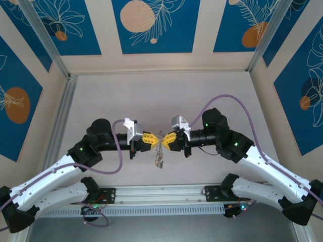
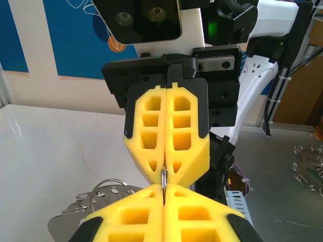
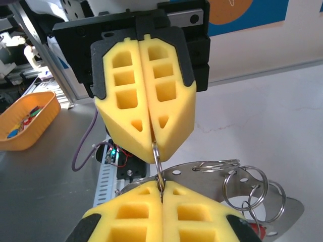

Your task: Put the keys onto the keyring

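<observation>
Your left jaws and right jaws are both pressed together, tip to tip in mid-air over the tabletop [image 1: 202, 96]. Each nips an opposite end of one thin wire loop [image 3: 157, 162]. That loop stands edge-on, and its long axis runs straight along the line between the two tips, so neither arm is nearer. The rest of the keyring [image 3: 290, 204] hangs just below, flat grey plate and split rings [image 3: 246, 187] dangling free. No key shows clearly at the loop; a red bit under the plate is too small to tell. With both jaws taken, I judge one must let go before any key can be fetched.
</observation>
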`<state>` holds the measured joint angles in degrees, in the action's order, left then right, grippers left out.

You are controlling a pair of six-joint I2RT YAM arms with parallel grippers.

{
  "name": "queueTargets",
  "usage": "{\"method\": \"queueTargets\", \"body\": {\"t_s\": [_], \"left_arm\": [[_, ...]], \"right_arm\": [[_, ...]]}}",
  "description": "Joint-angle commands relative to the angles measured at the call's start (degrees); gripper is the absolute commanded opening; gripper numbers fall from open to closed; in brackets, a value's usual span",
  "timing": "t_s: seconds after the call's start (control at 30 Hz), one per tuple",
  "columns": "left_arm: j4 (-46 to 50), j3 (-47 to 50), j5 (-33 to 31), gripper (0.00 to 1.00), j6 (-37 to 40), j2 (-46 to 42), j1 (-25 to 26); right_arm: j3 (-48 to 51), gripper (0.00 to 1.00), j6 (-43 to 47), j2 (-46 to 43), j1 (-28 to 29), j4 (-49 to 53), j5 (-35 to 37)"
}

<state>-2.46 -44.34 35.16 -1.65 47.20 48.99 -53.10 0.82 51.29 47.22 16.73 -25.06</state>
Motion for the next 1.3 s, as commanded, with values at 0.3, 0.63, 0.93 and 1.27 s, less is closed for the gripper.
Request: {"method": "queueTargets", "body": {"t_s": [0.3,0.63,0.93,1.27], "left_arm": [[-9.6,1.3,3.9,0.0,-3.6,-2.1,-1.8],[-9.8,1.2,4.6,0.0,-4.1,-1.9,-2.0],[-9.8,1.1,5.0,0.0,-3.9,-1.8,-2.0],[-8.4,0.1,5.6,0.0,-3.2,-0.9,-2.0]], "right_arm": [[2.4,0.15,-1.5,-1.7,-0.6,-2.0,-4.5],[2.8,0.1,-1.9,-2.5,-0.8,-3.2,-5.7],[1.2,0.13,-4.3,0.2,-2.2,-0.3,-4.5],[5.0,0.56,-12.4,-6.0,-3.3,-4.2,-7.6]]}}
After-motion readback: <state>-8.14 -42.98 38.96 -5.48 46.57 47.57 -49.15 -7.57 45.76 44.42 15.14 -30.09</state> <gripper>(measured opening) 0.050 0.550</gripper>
